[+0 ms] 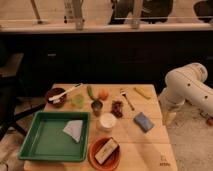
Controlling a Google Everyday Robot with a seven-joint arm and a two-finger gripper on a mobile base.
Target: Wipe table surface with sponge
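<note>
We see the sponge (143,121) lying flat on the table surface (150,146) toward its right side, just right of the white cup (106,121) and touching nothing else. The gripper (168,117) hangs at the lower end of the white arm (187,85), just off the table's right edge and apart from the sponge, and we cannot tell whether it is wide or narrow. On the left, a green tray (30,134) holds a folded cloth (74,129).

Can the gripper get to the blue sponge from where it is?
Probably yes. The gripper hangs beside the right edge of the table, the sponge lies flat nearest that side, and only bare wood lies between them.
</note>
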